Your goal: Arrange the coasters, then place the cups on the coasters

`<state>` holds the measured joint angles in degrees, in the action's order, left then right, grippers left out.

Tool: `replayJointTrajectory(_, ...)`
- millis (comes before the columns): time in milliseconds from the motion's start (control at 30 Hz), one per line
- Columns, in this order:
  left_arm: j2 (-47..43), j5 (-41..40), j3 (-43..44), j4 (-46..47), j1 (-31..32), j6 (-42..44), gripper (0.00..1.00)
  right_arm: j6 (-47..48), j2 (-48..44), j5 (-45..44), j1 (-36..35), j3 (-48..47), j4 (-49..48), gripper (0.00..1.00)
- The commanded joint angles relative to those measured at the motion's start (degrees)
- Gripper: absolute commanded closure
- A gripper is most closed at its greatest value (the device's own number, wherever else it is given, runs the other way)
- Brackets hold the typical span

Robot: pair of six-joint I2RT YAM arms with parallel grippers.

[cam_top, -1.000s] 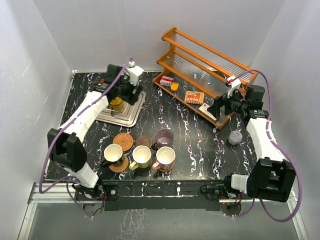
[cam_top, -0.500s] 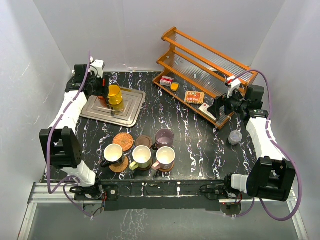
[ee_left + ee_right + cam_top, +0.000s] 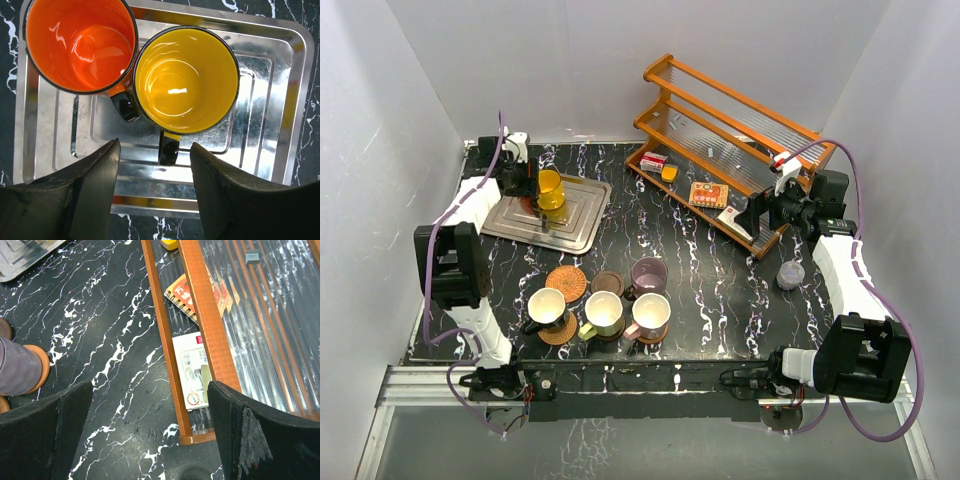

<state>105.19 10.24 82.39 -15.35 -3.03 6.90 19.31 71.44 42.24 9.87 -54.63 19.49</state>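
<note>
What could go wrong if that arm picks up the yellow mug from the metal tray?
1. The orange mug stands right beside the yellow mug on the tray, its handle tucked between them. Lifting one could drag or tip the other.
2. The left gripper is open above the mugs, facing the yellow mug's thin handle, so a grip there might let the mug swing or slip.
3. The free woven coaster lies close to the black-handled mug with the white inside, which could be bumped when a mug is set down there.

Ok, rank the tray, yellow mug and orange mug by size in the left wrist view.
1. tray: largest by far.
2. yellow mug and orange mug: about alike; the orange one is cropped at the top, so I won't rank them.
</note>
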Motion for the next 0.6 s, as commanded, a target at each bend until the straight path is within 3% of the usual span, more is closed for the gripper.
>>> replayJointTrajectory(0,1.69,1.93,3.59,2.28,-0.20,-1.18,0.45,-0.10,-0.18,0.88,0.15,-1.97,-1.65,0.02)
replayJointTrajectory(567,8.48,3.47,9.26,2.51,-0.18,-2.64,0.55,-0.06,0.10,0.69,0.16,-1.92,-1.72,0.02)
